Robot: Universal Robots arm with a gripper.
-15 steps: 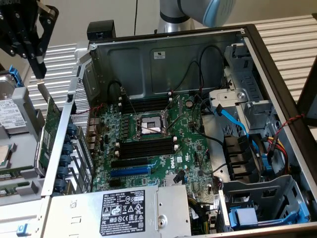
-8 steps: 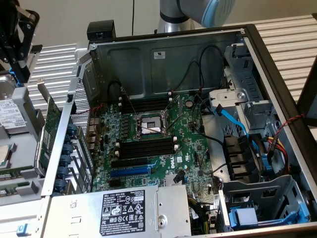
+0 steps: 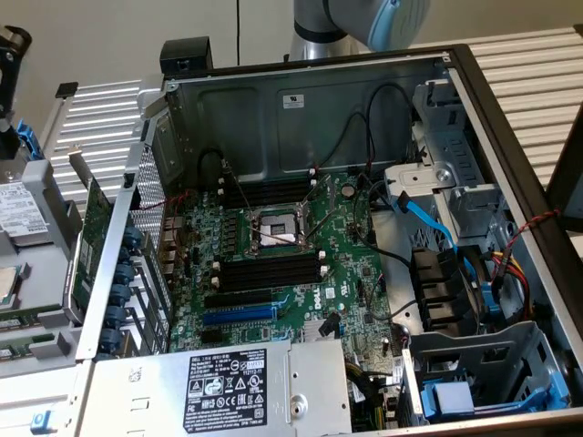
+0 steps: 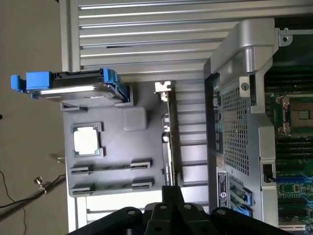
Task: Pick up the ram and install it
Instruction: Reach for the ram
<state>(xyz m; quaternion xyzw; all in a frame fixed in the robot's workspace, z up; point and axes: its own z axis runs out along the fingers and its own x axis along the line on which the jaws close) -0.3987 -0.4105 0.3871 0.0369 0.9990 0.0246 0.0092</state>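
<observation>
the black gripper [image 4: 172,192] hangs over the ribbed grey table [image 4: 146,39], between a grey plastic tray [image 4: 115,149] and an open silver computer case [image 4: 234,98]; whether it is spread or pressed together cannot be told. just beyond its tip a large green expansion card with a metal bracket [image 4: 171,132] stands on edge beside the tray. on the tray lie a square silver processor chip [image 4: 88,141] and, farther off, a hard drive in a blue caddy [image 4: 80,90]. the ram [image 3: 27,344], a long narrow green circuit-board stick, rests on that tray at the exterior view's near left, well apart from the case. inside the case, the green motherboard [image 3: 301,291] carries black memory slots with white end clips [image 3: 269,270]. the grey and blue robot arm [image 3: 364,23] shows behind the case's far wall.
</observation>
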